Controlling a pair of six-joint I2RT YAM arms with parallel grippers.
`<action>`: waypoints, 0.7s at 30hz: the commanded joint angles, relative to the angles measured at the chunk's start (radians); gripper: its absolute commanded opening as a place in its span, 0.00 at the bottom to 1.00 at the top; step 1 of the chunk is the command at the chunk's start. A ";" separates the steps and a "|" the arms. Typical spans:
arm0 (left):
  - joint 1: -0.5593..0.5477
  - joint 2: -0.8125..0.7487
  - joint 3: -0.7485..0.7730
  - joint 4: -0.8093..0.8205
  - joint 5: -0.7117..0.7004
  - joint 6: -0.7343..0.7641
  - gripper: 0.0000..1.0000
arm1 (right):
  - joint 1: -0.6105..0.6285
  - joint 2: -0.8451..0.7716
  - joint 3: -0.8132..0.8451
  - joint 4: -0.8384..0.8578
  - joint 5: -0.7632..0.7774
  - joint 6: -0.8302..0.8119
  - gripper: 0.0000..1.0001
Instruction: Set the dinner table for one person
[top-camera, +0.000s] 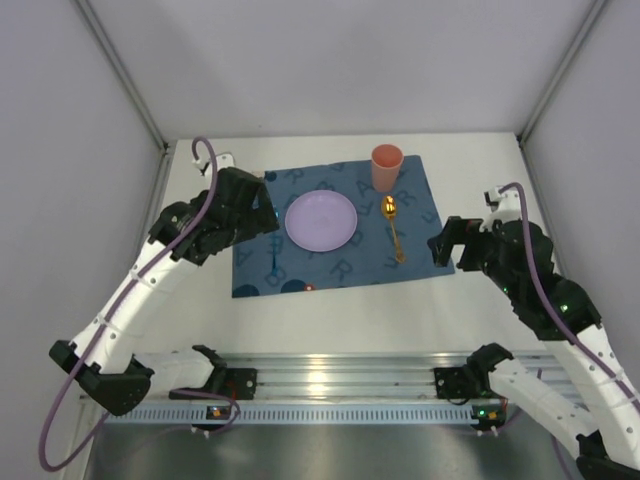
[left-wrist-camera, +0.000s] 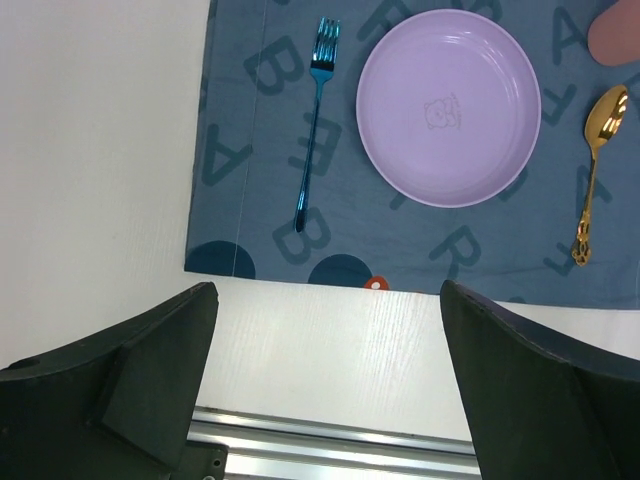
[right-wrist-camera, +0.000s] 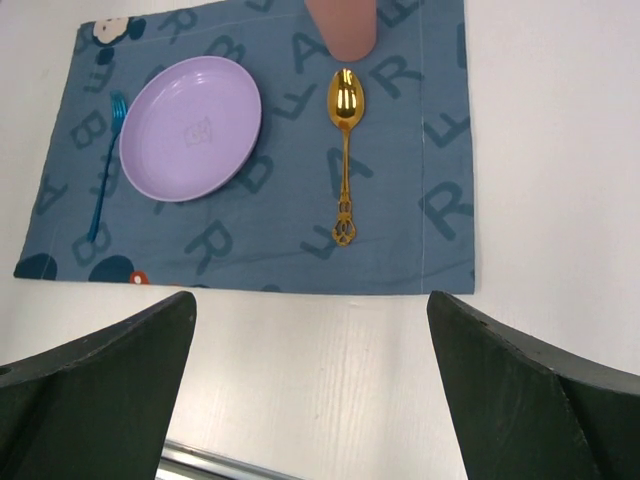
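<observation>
The white dinner table (top-camera: 330, 318) carries a dark blue lettered placemat (top-camera: 345, 262). On the mat lie a purple plate (top-camera: 320, 220), a pink cup (top-camera: 387, 166) and a gold spoon (top-camera: 393, 228) to the right of the plate. A blue fork (left-wrist-camera: 312, 120) lies left of the plate (left-wrist-camera: 448, 105). My left gripper (top-camera: 266, 216) is open and empty above the mat's left edge. My right gripper (top-camera: 443, 245) is open and empty just off the mat's right edge. In the right wrist view the plate (right-wrist-camera: 190, 125), spoon (right-wrist-camera: 345, 150), fork (right-wrist-camera: 105, 165) and cup (right-wrist-camera: 343, 25) all show.
A silver metal rail (top-camera: 340, 385) runs along the table's near edge and also shows in the left wrist view (left-wrist-camera: 330, 450). Grey walls (top-camera: 70, 150) enclose the table on the left, back and right. Bare white tabletop (right-wrist-camera: 550, 150) lies right of the mat.
</observation>
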 joint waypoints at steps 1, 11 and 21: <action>-0.003 -0.026 0.038 -0.032 -0.026 0.005 0.98 | 0.013 -0.019 0.043 -0.034 -0.016 -0.029 1.00; -0.001 -0.012 0.092 -0.030 -0.069 0.054 0.98 | 0.014 -0.001 0.115 -0.037 -0.014 -0.047 1.00; -0.001 -0.035 0.043 0.051 -0.117 0.147 0.98 | 0.013 0.005 0.201 -0.066 0.021 -0.064 1.00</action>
